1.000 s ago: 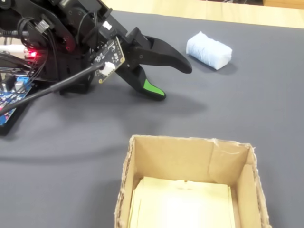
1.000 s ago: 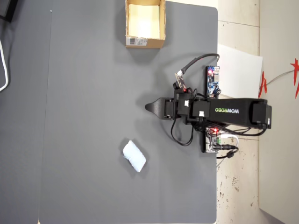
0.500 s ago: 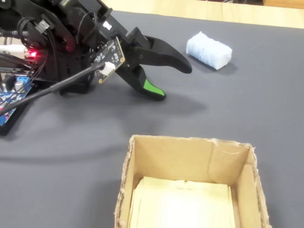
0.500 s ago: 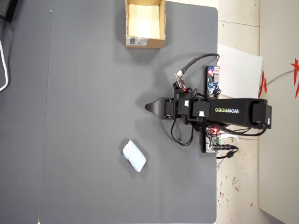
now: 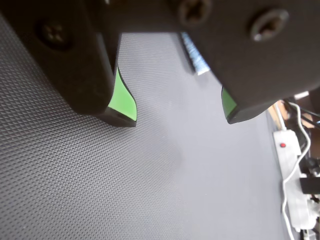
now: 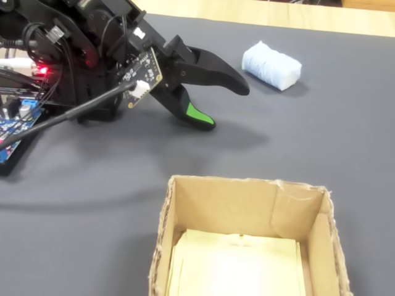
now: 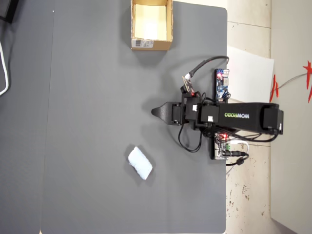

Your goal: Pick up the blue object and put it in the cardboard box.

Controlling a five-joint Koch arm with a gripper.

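Observation:
The blue object (image 6: 271,65) is a small pale blue-white pad lying flat on the dark mat, also seen in the overhead view (image 7: 140,163). In the wrist view only a sliver of the blue object (image 5: 196,57) shows behind the right jaw. My gripper (image 6: 225,106) hovers low over the mat with its green-padded jaws spread wide and nothing between them; the pad lies ahead of it and off to one side. The gripper (image 5: 180,112) is open over bare mat. The cardboard box (image 6: 222,203) stands open with a pale yellowish inside, apart from both; overhead the cardboard box (image 7: 132,24) is at the top.
A blue circuit board (image 7: 223,83) and wiring sit by the arm's base at the mat's right edge. A white power strip (image 5: 295,175) lies beyond the mat. White paper (image 7: 248,73) lies on the floor to the right.

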